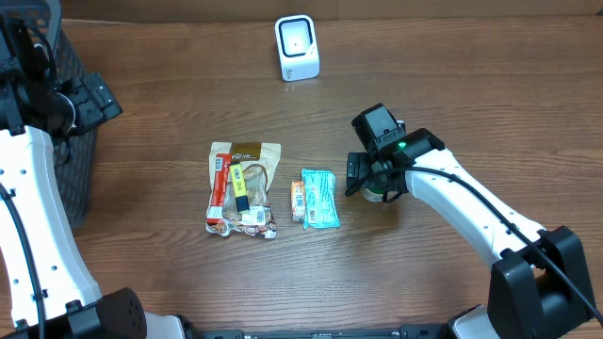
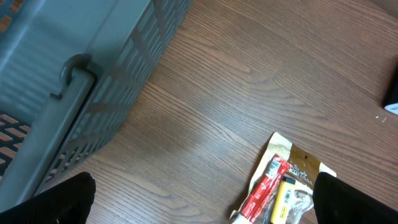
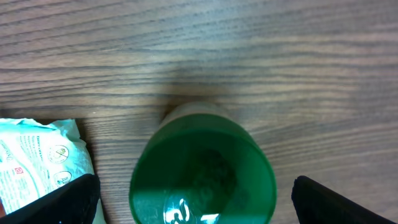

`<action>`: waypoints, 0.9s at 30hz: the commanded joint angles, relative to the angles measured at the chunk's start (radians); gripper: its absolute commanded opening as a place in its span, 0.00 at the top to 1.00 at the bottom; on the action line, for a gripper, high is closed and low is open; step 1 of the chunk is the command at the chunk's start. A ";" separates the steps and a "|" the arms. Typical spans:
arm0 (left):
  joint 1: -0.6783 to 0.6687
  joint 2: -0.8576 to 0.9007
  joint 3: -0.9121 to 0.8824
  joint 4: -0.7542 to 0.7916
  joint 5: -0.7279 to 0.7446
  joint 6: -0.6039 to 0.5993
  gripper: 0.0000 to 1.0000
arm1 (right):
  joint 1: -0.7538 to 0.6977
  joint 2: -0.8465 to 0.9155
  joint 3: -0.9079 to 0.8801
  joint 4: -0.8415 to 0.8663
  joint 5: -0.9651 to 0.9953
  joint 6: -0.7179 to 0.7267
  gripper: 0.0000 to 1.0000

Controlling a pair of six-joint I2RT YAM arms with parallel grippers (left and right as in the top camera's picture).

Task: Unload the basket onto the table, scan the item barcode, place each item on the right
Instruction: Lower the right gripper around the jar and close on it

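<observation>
Green-lidded jar (image 3: 202,171) sits ungripped inside the open right claw (image 3: 199,202); pick-up step, next probably close, lift, show barcode to scanner (image 1: 297,47).

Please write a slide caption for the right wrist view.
Open right gripper straddles a green bottle on the wooden table, teal packet nearby.

Eight things, one of each kind.
One white scanner (image 1: 297,47) at twelve o'clock, one grey basket (image 1: 83,165) at nine, one tan snack bag (image 1: 247,188), one red stick, one yellow stick, one orange packet (image 1: 297,201), one teal packet (image 1: 319,199), one green tub (image 3: 202,177).
</observation>
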 commanded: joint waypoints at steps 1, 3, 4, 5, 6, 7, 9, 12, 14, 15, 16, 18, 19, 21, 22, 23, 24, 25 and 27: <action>0.002 -0.006 0.017 0.000 0.004 0.008 0.00 | 0.000 -0.002 -0.001 0.000 -0.044 0.079 0.00; 0.002 -0.006 0.017 0.000 0.004 0.008 0.00 | 0.000 -0.001 -0.002 0.000 -0.059 0.111 0.00; 0.002 -0.006 0.017 0.000 0.004 0.008 0.00 | 0.000 -0.001 -0.002 0.000 -0.059 0.114 0.01; 0.002 -0.006 0.017 0.000 0.004 0.008 0.00 | 0.000 -0.001 -0.002 0.000 -0.058 0.113 0.01; 0.002 -0.006 0.017 0.000 0.004 0.008 0.00 | 0.000 -0.001 -0.002 0.000 -0.057 0.113 0.01; 0.002 -0.006 0.017 0.000 0.004 0.008 0.00 | 0.000 -0.001 -0.002 0.000 -0.055 0.113 0.01; 0.002 -0.006 0.017 0.000 0.004 0.008 0.00 | 0.000 -0.001 -0.002 0.000 -0.055 0.105 0.03; 0.002 -0.006 0.017 0.000 0.004 0.008 0.00 | 0.000 -0.001 -0.002 -0.008 -0.055 0.097 0.04; 0.002 -0.006 0.017 0.000 0.004 0.008 0.01 | 0.000 -0.001 -0.002 -0.015 -0.055 0.097 0.04; 0.002 -0.006 0.017 0.000 0.004 0.008 0.00 | 0.000 -0.001 -0.002 -0.016 -0.055 0.097 0.05; 0.002 -0.006 0.017 0.000 0.004 0.008 0.00 | 0.000 -0.001 -0.002 -0.016 -0.055 0.097 0.05; 0.002 -0.006 0.017 0.000 0.004 0.008 0.00 | 0.000 -0.001 -0.002 -0.018 -0.055 0.068 0.11; 0.002 -0.006 0.017 0.000 0.004 0.008 0.00 | 0.000 -0.001 -0.002 -0.019 -0.055 0.049 0.15; 0.002 -0.006 0.017 0.000 0.004 0.008 0.00 | 0.000 -0.001 -0.002 -0.019 -0.054 0.036 0.20; 0.002 -0.006 0.017 0.000 0.004 0.008 0.00 | 0.000 -0.001 -0.002 -0.019 -0.051 0.037 0.21; 0.002 -0.006 0.017 0.000 0.004 0.008 0.00 | 0.000 -0.001 -0.002 -0.019 -0.047 0.037 0.21; 0.002 -0.006 0.017 0.000 0.004 0.008 0.00 | 0.000 -0.001 -0.002 -0.019 -0.040 0.036 0.21; 0.002 -0.006 0.017 0.000 0.004 0.008 0.00 | 0.000 -0.001 -0.002 -0.019 -0.033 0.036 0.21; 0.002 -0.006 0.017 0.000 0.004 0.008 0.00 | 0.000 -0.001 -0.002 -0.021 -0.025 0.028 0.21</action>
